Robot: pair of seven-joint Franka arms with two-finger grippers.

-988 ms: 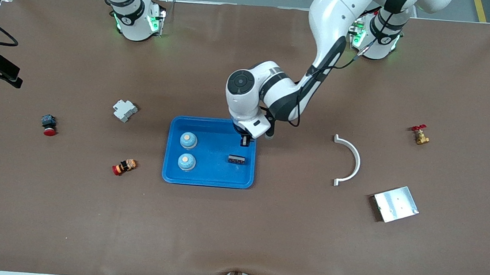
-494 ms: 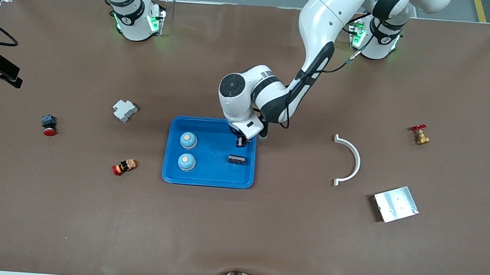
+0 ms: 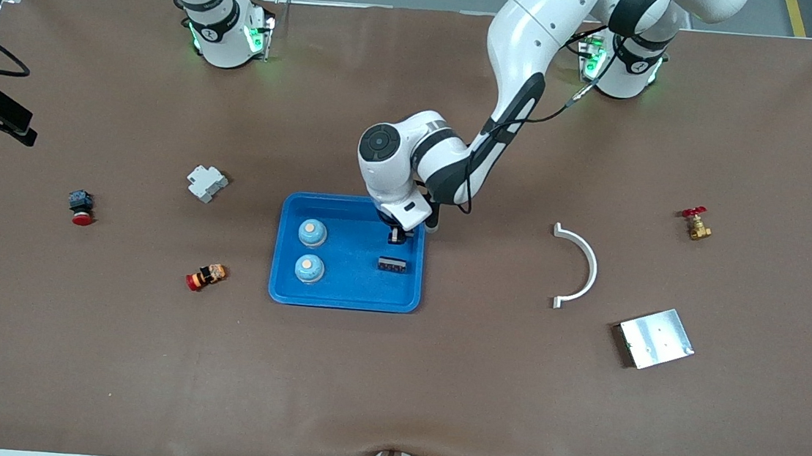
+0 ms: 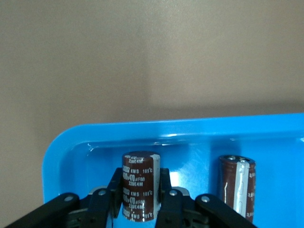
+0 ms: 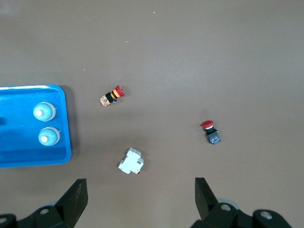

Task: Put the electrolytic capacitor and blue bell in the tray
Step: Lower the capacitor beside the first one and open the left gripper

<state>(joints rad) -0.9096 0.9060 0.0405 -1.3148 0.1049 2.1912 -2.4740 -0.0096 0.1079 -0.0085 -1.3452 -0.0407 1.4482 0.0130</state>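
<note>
The tray (image 3: 344, 292) held two bells (image 3: 312, 233), one nearer the camera, and a capacitor (image 3: 391, 264). My left gripper (image 3: 395, 239) hung over it, jaws clenched on another capacitor (image 4: 139, 185). My right gripper (image 5: 140, 202) waited, jaws released.

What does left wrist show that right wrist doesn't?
Left wrist only: the left gripper shut on an electrolytic capacitor over the tray, and a second capacitor lying in the tray beside it.

Right wrist only: the open right gripper high over the table, two blue bells in the tray, a white breaker, a red push button and a red-and-yellow button on the brown table.

Both: the blue tray and the table.
</note>
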